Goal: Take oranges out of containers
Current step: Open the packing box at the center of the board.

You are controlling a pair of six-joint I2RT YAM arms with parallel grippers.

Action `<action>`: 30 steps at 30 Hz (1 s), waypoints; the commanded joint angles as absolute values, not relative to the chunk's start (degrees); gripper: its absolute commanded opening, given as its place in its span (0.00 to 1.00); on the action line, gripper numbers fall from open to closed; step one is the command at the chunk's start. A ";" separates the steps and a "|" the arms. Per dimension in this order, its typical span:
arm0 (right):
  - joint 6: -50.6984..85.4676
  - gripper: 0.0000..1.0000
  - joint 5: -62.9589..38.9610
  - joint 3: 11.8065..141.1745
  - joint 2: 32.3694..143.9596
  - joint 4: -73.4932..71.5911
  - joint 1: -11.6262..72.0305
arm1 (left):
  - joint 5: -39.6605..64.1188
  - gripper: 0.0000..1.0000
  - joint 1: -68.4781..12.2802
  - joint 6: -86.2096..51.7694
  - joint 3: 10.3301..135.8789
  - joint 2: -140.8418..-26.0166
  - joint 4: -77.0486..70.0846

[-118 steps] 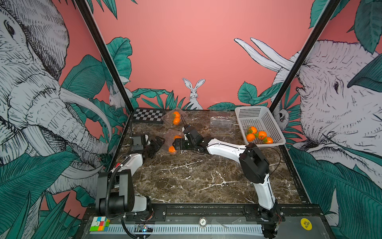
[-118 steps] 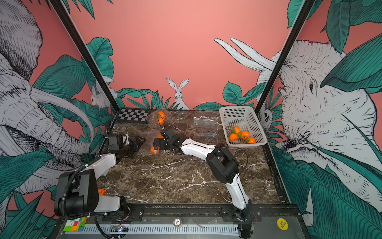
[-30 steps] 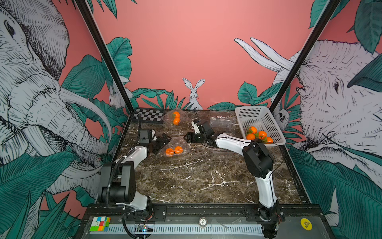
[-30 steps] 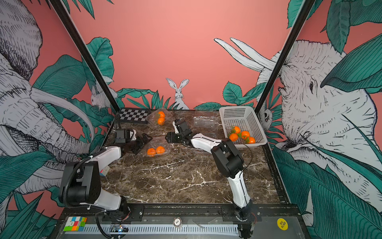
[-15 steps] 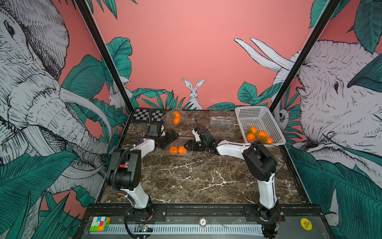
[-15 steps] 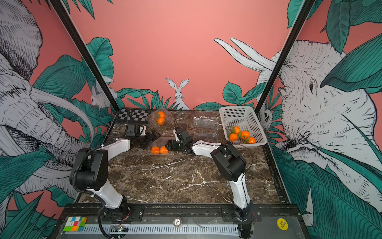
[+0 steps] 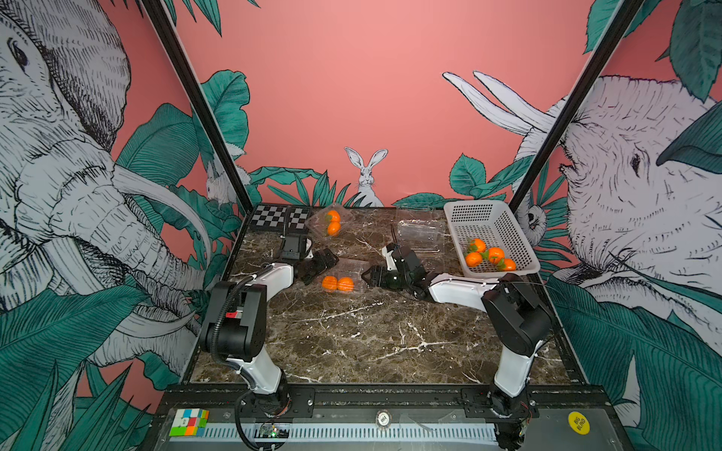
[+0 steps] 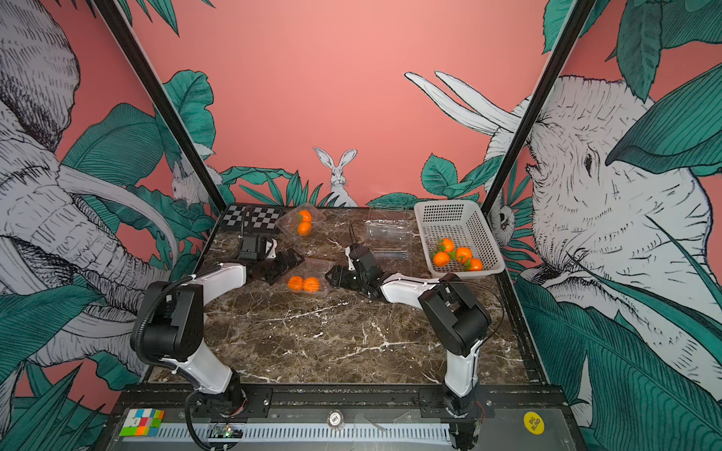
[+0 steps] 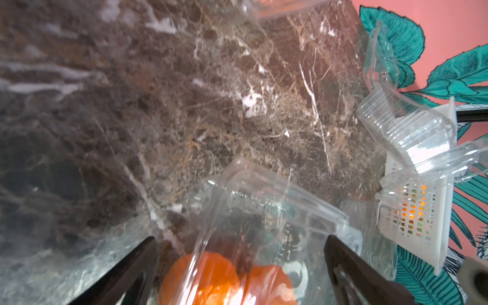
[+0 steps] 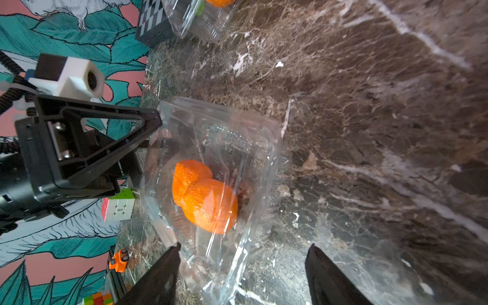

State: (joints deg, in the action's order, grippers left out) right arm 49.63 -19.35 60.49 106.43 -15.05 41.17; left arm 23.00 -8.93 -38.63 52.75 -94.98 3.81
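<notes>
A clear container (image 7: 344, 273) lies mid-table with two oranges (image 7: 338, 283) inside; both top views show it. My left gripper (image 7: 317, 265) is open and straddles its left end. In the left wrist view the oranges (image 9: 208, 280) sit between the wide black fingers (image 9: 137, 264). My right gripper (image 7: 369, 275) is open at the container's right end. In the right wrist view the container's edge (image 10: 219, 264) lies between its fingers (image 10: 161, 274), close to one of them. A second container (image 7: 324, 224) with two oranges stands at the back.
Empty clear containers (image 7: 420, 230) lie at the back, beside a white basket (image 7: 504, 230) holding several oranges (image 7: 488, 255). A chessboard (image 7: 279, 216) lies at the back left. A Rubik's cube (image 7: 188, 421) sits on the front rail. A small orange toy car (image 10: 118, 260) is on the table's front left corner.
The left gripper has moved right and closed in on the container's left end. The container with two oranges shifted slightly right. The right gripper moved right to its right end.
</notes>
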 commanded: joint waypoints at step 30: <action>57.69 0.68 -21.84 56.06 106.11 -31.56 41.12 | 29.27 0.99 -8.89 -44.55 44.96 -91.30 -8.47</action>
State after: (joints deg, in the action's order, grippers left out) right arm 57.17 -21.74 57.10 108.62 -28.97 41.47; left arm 28.71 -8.91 -44.01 46.00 -92.66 -7.44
